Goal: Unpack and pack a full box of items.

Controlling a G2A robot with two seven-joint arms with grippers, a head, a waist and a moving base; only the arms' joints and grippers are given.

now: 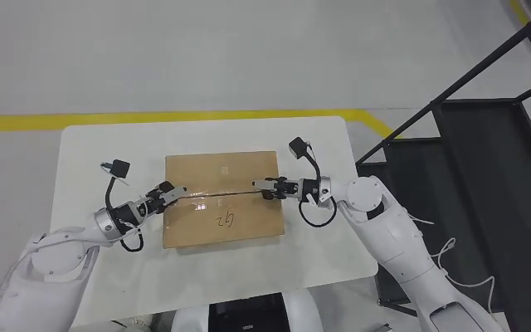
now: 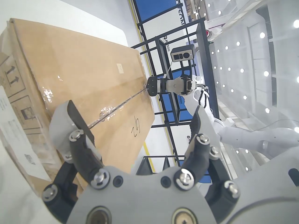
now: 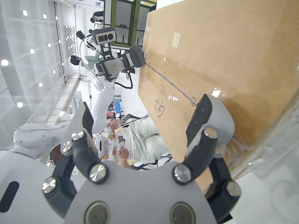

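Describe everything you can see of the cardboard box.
The cardboard box is brown and closed, its centre seam sealed under clear tape. A handwritten mark and pale sticker sit on top; one side bears printed symbols. It lies flat on the table. The open left pincer and right pincer flank the seam's ends.

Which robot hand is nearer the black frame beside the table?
Right. The right gripper is at the box end facing the black frame; the left gripper, at the opposite end.
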